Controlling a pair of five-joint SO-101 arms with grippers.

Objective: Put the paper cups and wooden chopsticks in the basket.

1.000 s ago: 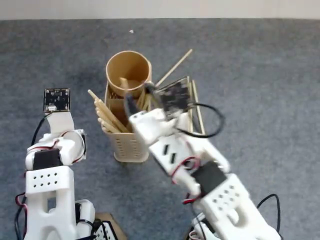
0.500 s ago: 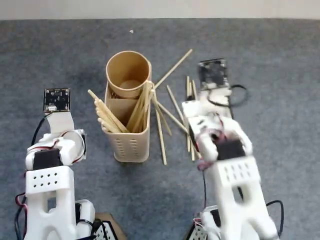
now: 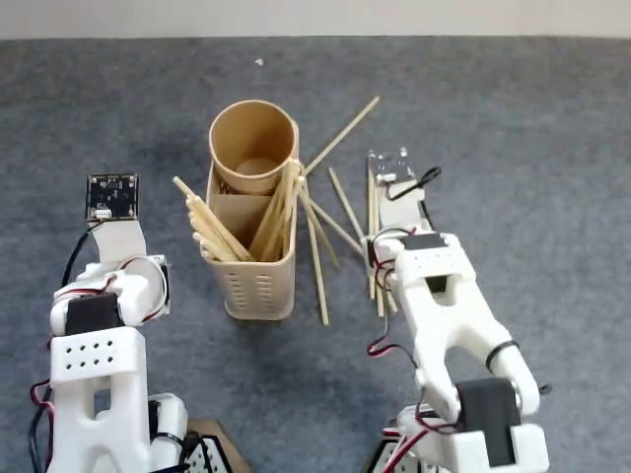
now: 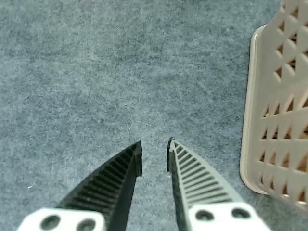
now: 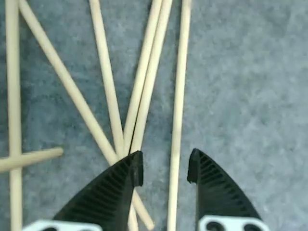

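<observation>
Right claw (image 5: 165, 166): swung off basket (image 3: 258, 286) to loose chopsticks (image 5: 179, 96) on surface (image 3: 532, 118); open, one stick between jaws. Basket, beside it: holds paper cup (image 3: 253, 143), several chopsticks. Left claw (image 4: 154, 154): slightly parted, empty. Risk: crossed sticks snag, neighbour dragged or dropped.

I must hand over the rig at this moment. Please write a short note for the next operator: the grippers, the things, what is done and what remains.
Left gripper: slightly open, empty, over bare carpet beside the basket.
Right gripper: open, over the loose chopsticks; one chopstick runs between its jaws, not gripped.
Done: a paper cup stands in the far end of the basket, and several chopsticks in the basket lean against its walls.
Left: the loose chopsticks lie on the carpet between the basket and the right arm; they must go in.
</observation>
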